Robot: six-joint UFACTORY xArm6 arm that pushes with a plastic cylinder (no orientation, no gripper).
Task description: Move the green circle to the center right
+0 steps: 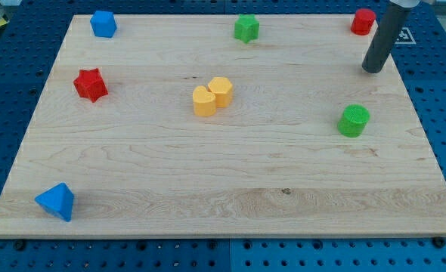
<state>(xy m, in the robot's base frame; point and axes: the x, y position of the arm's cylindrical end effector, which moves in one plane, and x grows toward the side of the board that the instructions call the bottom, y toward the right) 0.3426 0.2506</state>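
The green circle (354, 121), a short green cylinder, stands on the wooden board (223, 181) at the view's right, a little above mid-height. My tip (372, 71) is the lower end of a dark rod that comes down from the view's top right. It rests on the board above and slightly right of the green circle, apart from it, with a clear gap between them.
A red block (363, 21) sits at the top right, close to the rod. A green star (246, 29) is at top centre. Two yellow blocks (212, 96) touch near the middle. A red star (91, 84) and blue block (103, 24) are at the left, a blue triangle (56, 202) at the bottom left.
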